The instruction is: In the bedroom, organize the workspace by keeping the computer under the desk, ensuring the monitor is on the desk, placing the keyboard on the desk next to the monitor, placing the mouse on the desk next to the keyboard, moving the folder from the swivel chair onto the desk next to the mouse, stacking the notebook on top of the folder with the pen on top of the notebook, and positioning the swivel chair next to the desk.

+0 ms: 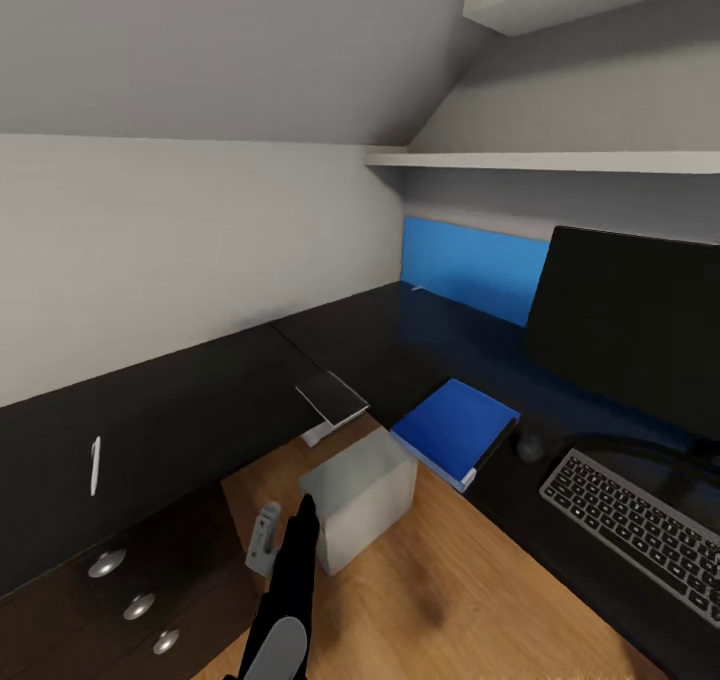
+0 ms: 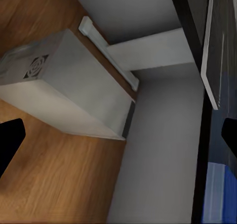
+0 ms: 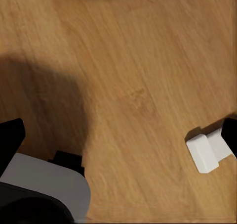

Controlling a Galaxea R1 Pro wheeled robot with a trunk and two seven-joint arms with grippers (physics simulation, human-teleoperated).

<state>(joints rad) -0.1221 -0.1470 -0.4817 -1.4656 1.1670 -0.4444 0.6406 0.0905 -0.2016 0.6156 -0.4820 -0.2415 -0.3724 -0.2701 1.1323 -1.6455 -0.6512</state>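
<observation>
Folder (image 1: pixel 455 430) flat on desk (image 1: pixel 400 340), diagonal

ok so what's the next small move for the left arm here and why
Probably reach the open left gripper forward and up toward the dark grey notebook at the black desk's edge. The blue folder already lies on the desk beside the small dark mouse with nothing on top of it, so the notebook looks like the next thing to stack.

We see a home study corner: sloped ceiling, wall shelves (image 1: pixel 560 160), dark table (image 1: pixel 400 340) with monitor (image 1: pixel 630 330) and keyboard (image 1: pixel 640 530), wood floor (image 1: pixel 450 590).
</observation>
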